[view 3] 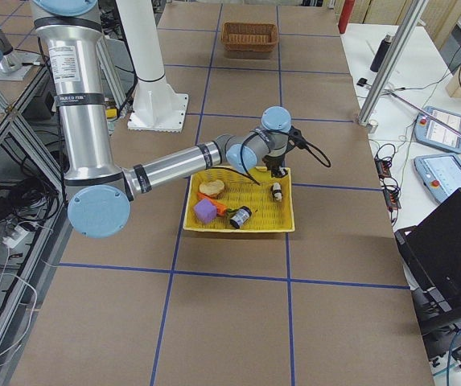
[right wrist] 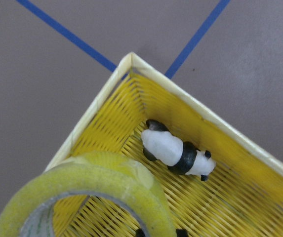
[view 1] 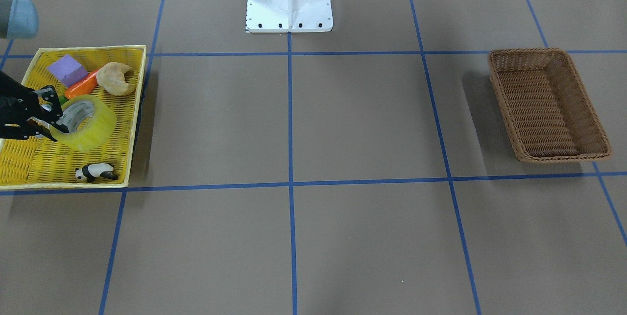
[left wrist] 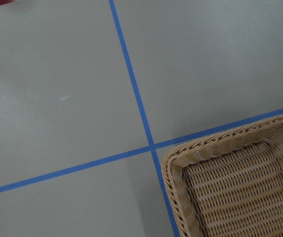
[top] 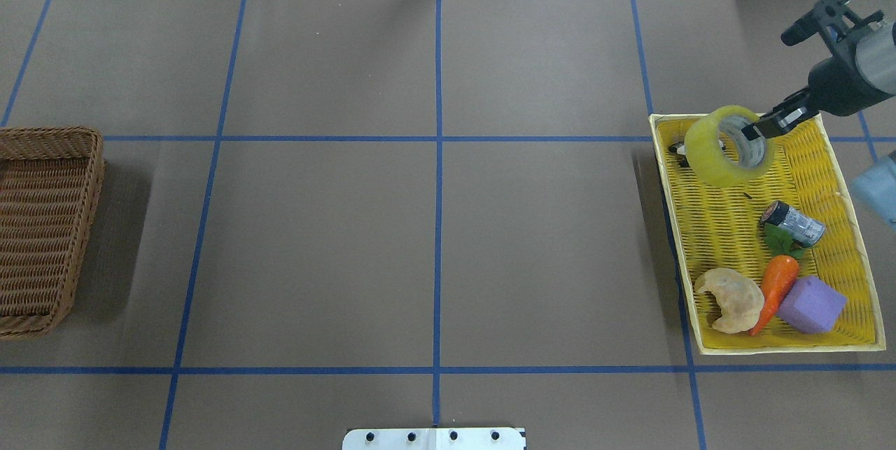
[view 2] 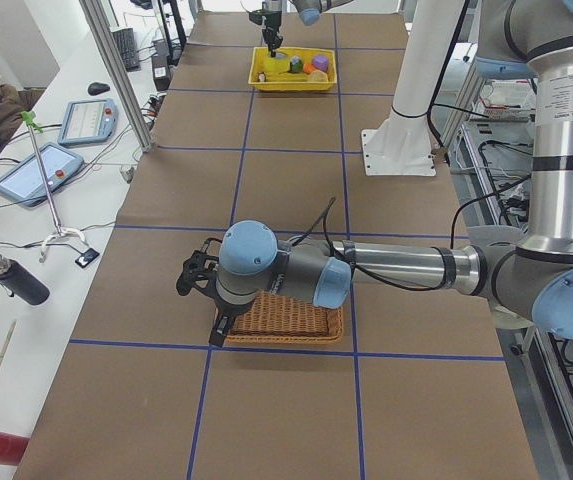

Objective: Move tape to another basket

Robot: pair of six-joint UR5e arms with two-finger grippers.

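- Pick-up under way: the right gripper [top: 754,131] is clamped on the wall of the tape [top: 724,145], one finger inside the core and one outside.
- The roll sits at the far corner of the yellow tray [top: 721,226], above a toy panda [view 1: 95,172]. It looks lifted off the tray floor.
- It hangs tilted, its core axis between upright and level and the open hole facing up towards the gripper. A ring has no real long side.
- Next comes a long carry to the brown basket [top: 52,134] at the table's other end, well apart. The grip must hold, and a hand-over may be needed.
- The left gripper [view 2: 194,282] hovers beside that basket. I cannot tell how its jaws stand.
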